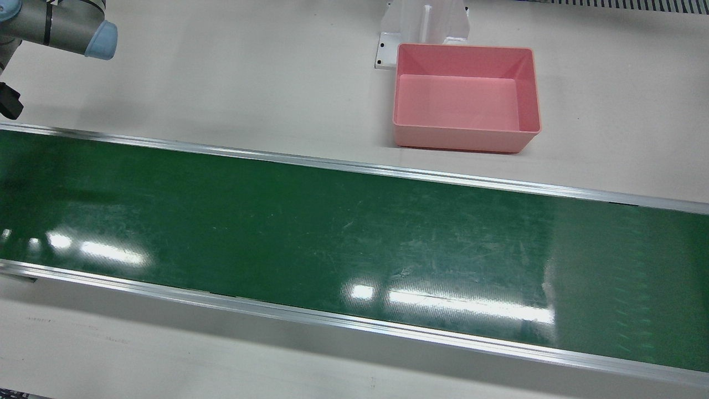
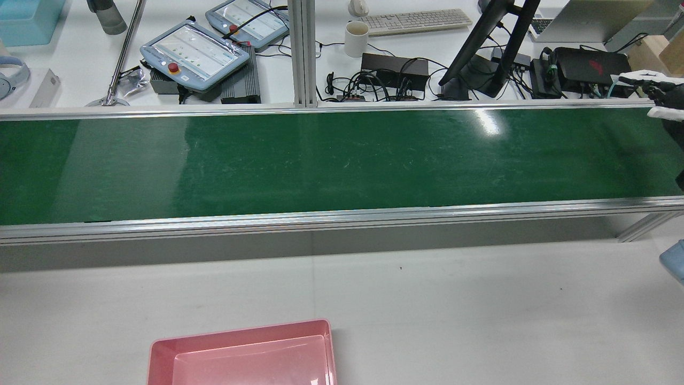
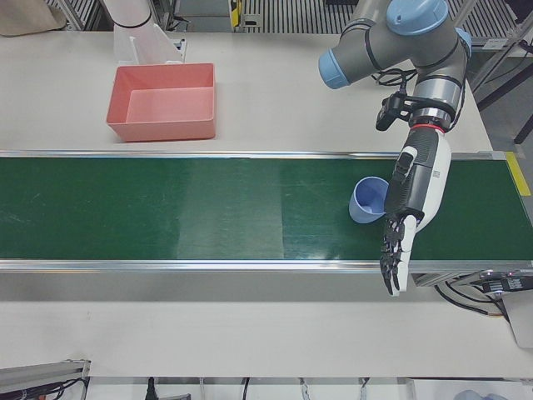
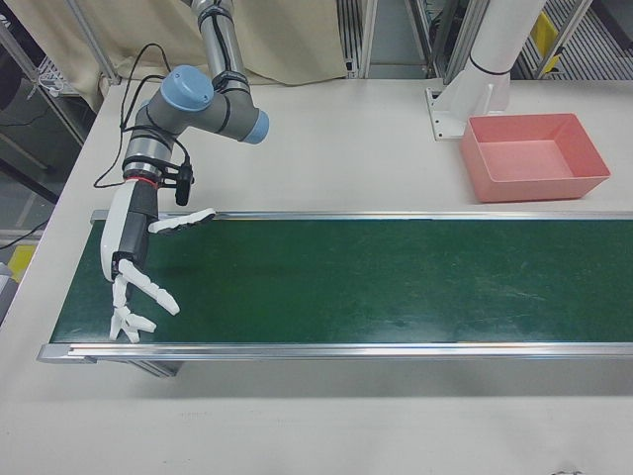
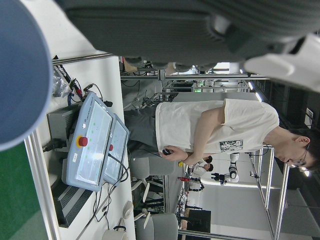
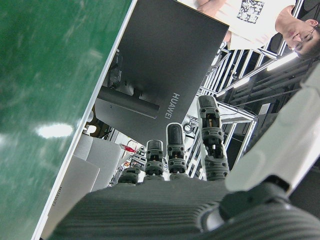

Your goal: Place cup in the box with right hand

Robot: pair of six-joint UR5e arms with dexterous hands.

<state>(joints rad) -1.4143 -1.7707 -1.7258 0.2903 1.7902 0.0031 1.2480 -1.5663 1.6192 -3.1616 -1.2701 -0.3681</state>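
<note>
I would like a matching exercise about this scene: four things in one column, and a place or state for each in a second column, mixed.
Things:
1. cup
2. box
3. right hand
4. left hand

Places or states:
A. on the white table, empty
B. open, over the belt end with no cup near it
C. standing upright on the green belt
D. open, right beside the cup

Pairs: 1-C, 2-A, 3-B, 4-D

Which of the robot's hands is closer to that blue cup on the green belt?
The left hand: it hangs right beside the blue cup. The right hand is at the belt's opposite end.
</note>
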